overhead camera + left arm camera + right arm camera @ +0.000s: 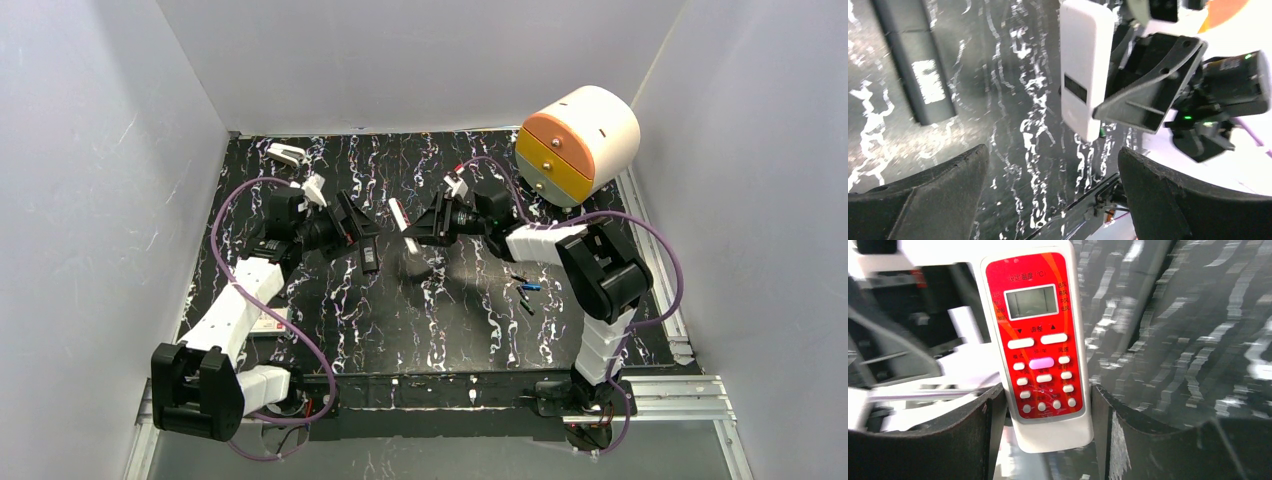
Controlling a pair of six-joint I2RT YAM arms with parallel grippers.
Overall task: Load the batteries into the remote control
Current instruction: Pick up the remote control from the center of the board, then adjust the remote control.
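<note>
My right gripper [412, 228] is shut on the lower end of a white remote [400, 215] and holds it above the mat. Its red button face and small screen show in the right wrist view [1040, 345], between my fingers [1048, 412]. Its white back, with a dark slot in it, shows in the left wrist view [1083, 70]. My left gripper [368, 232] is open and empty, just left of the remote, jaws spread wide [1053, 195]. A few tiny batteries [526, 288], black, blue and green, lie on the mat right of centre.
A black remote [369, 258] lies on the mat under my left gripper, also in the left wrist view [918, 65]. A white piece [287, 153] lies back left. An orange-and-white drawer unit [580, 140] stands back right. White walls enclose the mat.
</note>
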